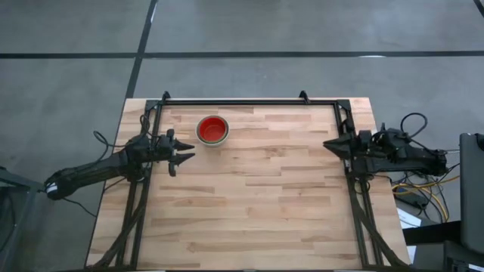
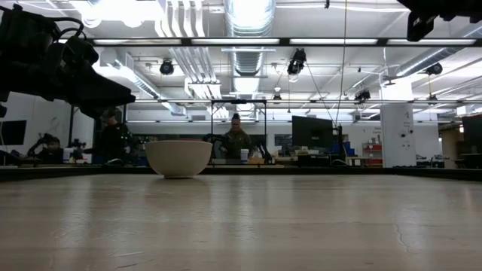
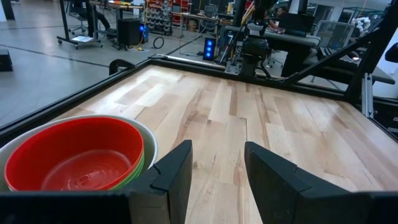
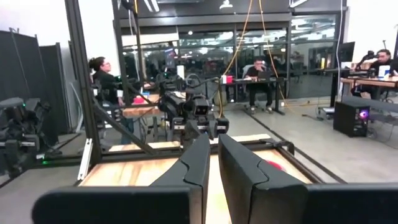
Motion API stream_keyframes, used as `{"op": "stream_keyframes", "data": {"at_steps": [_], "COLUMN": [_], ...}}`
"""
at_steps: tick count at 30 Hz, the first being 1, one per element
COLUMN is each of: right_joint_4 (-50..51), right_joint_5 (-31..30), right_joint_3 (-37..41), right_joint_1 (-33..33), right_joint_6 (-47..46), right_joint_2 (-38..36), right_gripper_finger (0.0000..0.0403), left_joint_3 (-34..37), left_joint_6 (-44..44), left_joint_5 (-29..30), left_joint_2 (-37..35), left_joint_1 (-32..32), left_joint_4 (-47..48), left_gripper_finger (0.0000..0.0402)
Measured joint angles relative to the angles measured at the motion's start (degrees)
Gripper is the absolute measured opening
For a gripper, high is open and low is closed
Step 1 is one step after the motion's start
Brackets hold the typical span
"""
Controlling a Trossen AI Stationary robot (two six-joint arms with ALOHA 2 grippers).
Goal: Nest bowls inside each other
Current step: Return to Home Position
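To home cleanly, the left pincer [image 1: 181,159], fingers apart and empty just lower left of the bowls [image 1: 212,130], should rise before swinging away, so it doesn't clip the rim (the stack sits close). The right pincer [image 1: 331,143], fingers together, is moving at the desk's [image 1: 257,204] right edge. The stack stands upper left of centre: red bowl [image 3: 74,155] innermost, green rims showing, pale bowl [image 2: 178,158] outermost.
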State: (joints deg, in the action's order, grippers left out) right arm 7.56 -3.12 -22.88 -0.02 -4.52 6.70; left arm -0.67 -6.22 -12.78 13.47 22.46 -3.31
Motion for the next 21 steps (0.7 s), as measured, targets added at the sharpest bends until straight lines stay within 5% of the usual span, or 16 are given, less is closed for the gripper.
{"op": "stream_keyframes", "data": {"at_steps": [21], "right_joint_4": [-11.4], "right_joint_5": [-0.1], "right_joint_3": [13.3], "right_joint_1": [0.0], "right_joint_6": [-5.0], "right_joint_2": [-5.0], "right_gripper_finger": [0.0034], "left_joint_3": [0.0], "left_joint_6": [0.0], "left_joint_5": [0.0], "left_joint_2": [0.0], "left_joint_1": [0.0], "left_joint_4": [0.0], "left_gripper_finger": [0.0152]}}
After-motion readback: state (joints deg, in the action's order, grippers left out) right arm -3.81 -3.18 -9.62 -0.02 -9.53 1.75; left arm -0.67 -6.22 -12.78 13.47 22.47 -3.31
